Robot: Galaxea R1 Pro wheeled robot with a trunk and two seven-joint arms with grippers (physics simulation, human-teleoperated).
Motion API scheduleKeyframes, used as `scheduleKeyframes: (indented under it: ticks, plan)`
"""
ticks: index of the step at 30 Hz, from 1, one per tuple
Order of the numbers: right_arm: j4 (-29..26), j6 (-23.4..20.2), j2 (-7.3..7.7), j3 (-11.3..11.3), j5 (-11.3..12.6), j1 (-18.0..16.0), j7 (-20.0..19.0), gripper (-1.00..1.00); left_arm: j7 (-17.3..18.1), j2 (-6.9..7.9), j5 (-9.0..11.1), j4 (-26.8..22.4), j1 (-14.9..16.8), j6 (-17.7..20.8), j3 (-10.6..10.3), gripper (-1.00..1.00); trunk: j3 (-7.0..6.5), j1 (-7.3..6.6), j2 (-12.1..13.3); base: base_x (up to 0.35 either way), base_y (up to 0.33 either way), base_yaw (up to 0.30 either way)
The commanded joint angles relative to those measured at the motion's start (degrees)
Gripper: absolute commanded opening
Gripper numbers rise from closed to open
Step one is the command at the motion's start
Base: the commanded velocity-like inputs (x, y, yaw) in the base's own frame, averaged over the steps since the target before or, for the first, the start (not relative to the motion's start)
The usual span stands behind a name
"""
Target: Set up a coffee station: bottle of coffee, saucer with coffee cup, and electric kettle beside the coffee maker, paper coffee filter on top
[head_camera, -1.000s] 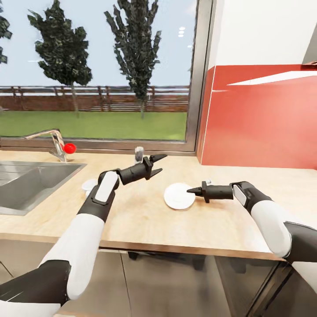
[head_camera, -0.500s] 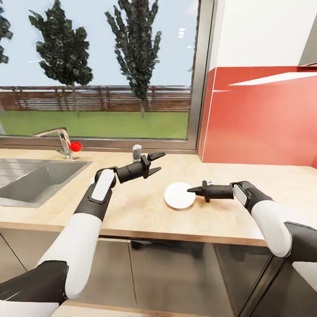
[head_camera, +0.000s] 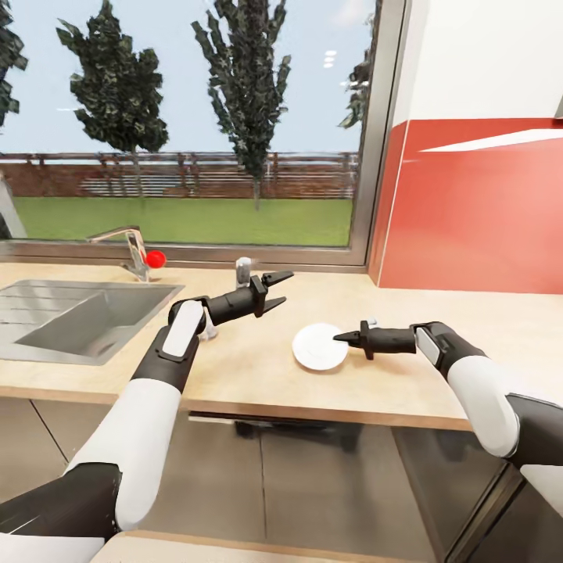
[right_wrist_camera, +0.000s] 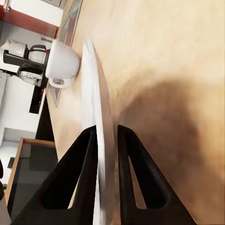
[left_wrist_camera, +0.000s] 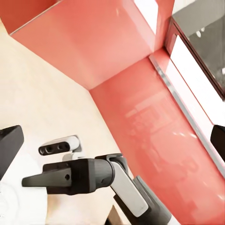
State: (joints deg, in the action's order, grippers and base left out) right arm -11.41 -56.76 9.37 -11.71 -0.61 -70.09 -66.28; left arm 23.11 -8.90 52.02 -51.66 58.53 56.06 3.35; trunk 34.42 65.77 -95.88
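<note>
White saucer (head_camera: 319, 346) held above the beige countertop (head_camera: 438, 313), its right rim pinched between the fingers of the right gripper (head_camera: 338, 338). White coffee cup (right_wrist_camera: 61, 63) upright on the counter left of the saucer. Left gripper (head_camera: 283, 286) above the counter, far-left of the saucer, jaws spread and empty.

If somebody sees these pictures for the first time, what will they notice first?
The right gripper is shut on the white saucer, held at its rim above the middle of the countertop. The open left gripper hangs empty nearby, and a bright red wall panel stands behind.
</note>
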Motion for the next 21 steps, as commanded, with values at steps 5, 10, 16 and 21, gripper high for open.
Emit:
scheduleKeyframes:
  ticks: [5,10,16,21]
  plan:
    - [0.0,-0.5,0.30,-0.2,0.1,0.0,-0.3,-1.00,0.4,-0.01,-0.3,-0.1,0.0,0.4,0.3,1.00,0.06,-0.01,0.0,-0.030,0.101,0.158]
    - [0.0,-0.5,0.60,-0.2,0.1,0.0,-0.3,-1.00,0.4,0.02,-0.3,0.0,0.0,0.5,0.3,1.00,0.06,-0.01,0.0,-0.182,0.130,0.082]
    - [0.0,-0.6,0.82,-0.2,0.1,0.0,-0.4,-1.00,0.4,0.02,-0.3,0.0,0.0,0.5,0.3,1.00,0.06,-0.01,0.0,-0.192,0.121,0.006]
    - [0.0,-0.6,0.89,-0.2,0.2,0.0,-0.4,-1.00,0.5,0.02,-0.3,0.0,0.0,0.5,0.3,1.00,0.06,-0.01,0.0,-0.254,0.010,0.000]
